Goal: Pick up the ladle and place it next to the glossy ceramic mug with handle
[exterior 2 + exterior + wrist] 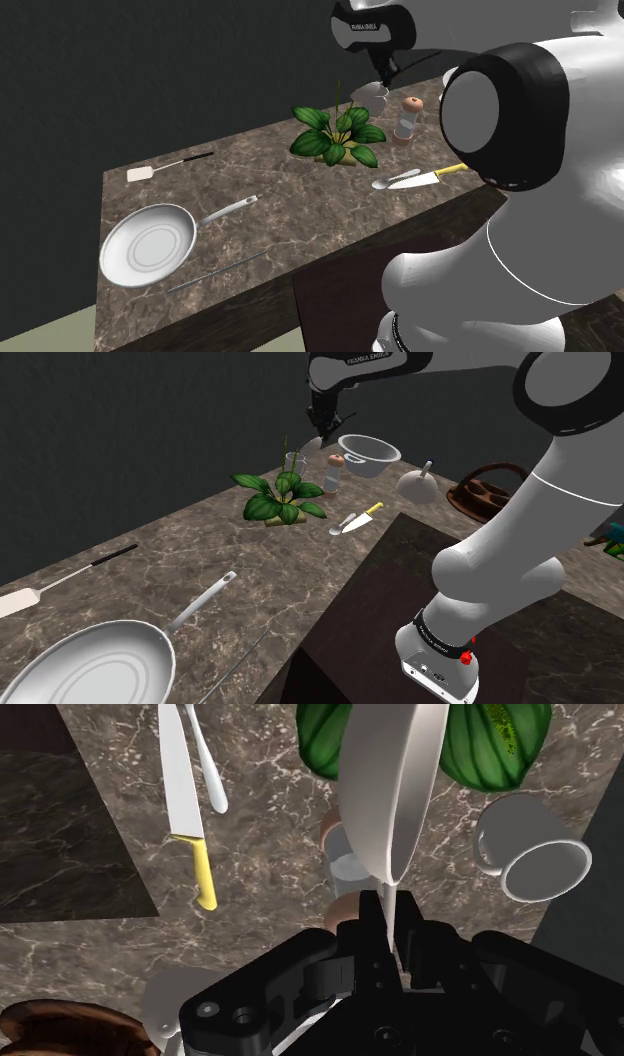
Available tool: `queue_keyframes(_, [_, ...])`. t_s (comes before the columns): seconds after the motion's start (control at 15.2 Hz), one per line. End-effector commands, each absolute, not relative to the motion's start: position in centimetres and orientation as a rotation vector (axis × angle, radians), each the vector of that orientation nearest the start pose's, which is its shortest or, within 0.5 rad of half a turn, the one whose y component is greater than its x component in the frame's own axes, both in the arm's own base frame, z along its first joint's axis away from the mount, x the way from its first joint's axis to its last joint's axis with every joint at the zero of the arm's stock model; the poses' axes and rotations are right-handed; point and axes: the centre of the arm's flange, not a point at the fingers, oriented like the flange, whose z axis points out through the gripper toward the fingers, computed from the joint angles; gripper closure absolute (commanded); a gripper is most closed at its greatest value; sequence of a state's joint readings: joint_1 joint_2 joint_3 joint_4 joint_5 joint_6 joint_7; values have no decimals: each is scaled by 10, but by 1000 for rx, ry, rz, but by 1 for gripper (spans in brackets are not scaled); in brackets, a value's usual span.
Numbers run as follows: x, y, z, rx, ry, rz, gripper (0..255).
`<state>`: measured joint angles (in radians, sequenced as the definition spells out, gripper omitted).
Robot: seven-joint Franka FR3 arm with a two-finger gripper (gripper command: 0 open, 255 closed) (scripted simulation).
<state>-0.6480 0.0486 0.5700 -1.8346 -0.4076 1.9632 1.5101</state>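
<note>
Brown marbled counter (200, 552) lies under a dark wall, and the white arm (560, 462) stretches from its stand to the far end, with the black gripper (324, 422) pointing down. Its fingers are clamped on the thin handle of the ladle (395, 784). The ladle's bowl is pale, glossy grey and seen edge-on, and it is held off the counter near the white mug (530, 854).
</note>
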Motion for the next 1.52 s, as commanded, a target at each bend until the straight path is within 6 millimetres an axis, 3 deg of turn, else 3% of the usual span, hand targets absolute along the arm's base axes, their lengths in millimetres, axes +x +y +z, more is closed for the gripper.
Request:
queue_keyframes(0.0, [581, -76, 526, -2482, 2197, -503, 255])
queue_keyframes(0.13, [581, -76, 532, -2482, 2197, -503, 255])
queue_keyframes(1.32, [671, -274, 438, -2482, 2197, -503, 255])
queue_keyframes(1.45, [671, -274, 427, -2482, 2197, -503, 255])
